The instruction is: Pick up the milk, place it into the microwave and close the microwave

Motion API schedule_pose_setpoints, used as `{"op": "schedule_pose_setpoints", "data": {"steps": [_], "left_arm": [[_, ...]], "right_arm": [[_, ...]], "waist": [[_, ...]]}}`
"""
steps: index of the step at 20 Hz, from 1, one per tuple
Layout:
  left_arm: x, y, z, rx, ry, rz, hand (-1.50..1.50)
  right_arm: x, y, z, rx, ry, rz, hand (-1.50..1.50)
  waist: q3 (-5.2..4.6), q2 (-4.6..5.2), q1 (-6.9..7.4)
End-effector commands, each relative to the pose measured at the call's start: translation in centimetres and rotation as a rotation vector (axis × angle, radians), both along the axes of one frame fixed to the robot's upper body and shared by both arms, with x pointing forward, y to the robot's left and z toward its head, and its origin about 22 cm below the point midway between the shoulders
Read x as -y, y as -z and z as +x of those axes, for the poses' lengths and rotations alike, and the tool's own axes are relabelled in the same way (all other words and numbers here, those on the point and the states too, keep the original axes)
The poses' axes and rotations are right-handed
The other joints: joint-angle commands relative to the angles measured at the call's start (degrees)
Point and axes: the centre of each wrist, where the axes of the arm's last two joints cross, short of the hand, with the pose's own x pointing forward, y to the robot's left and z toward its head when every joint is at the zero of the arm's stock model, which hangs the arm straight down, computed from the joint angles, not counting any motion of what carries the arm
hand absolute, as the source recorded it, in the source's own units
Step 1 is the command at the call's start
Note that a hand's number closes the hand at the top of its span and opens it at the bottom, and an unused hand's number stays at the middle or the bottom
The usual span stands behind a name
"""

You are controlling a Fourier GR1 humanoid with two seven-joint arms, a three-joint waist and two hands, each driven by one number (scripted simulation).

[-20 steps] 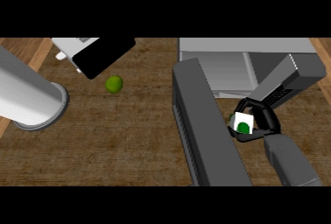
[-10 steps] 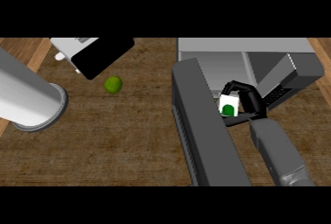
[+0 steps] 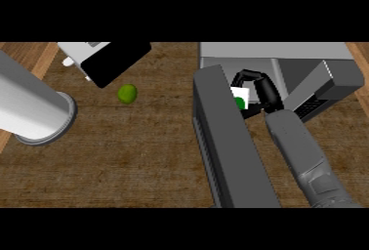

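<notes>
Right hand (image 3: 261,90) sits at about two o'clock from the middle of the head view, its black fingers and thumb curled round the milk (image 3: 240,98), pinching the small white carton with a green mark on its side. Its grey forearm runs down to the lower edge at about five o'clock.

By size, the wooden counter (image 3: 144,161) comes first, filling the view. Next is a broad white cylinder at nine o'clock coming in from the left edge; the left hand does not show, so whether its fingers are spread or closed cannot be told. Then the microwave (image 3: 288,53) at one o'clock, with its dark grey door (image 3: 231,156) swung open and stretching from the centre down toward six o'clock. The milk is held just beside the upper end of that door, at the mouth of the microwave's cavity; whether it rests on the floor inside cannot be told.

At eleven o'clock lies a white appliance with a black panel (image 3: 112,61), tilted. Smallest is a green lime (image 3: 128,93), at ten o'clock, lying alone on the wood just below that panel.
</notes>
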Motion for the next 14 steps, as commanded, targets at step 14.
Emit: {"op": "schedule_pose_setpoints", "data": {"steps": [14], "left_arm": [[0.4, 0.5, 2.2, 0.036, 0.055, 0.007, -1.5]], "right_arm": [[-3.1, -4.5, 3.7, 0.066, 0.269, -0.175, 1.5]], "waist": [[0.18, 2.18, 4.59]]}}
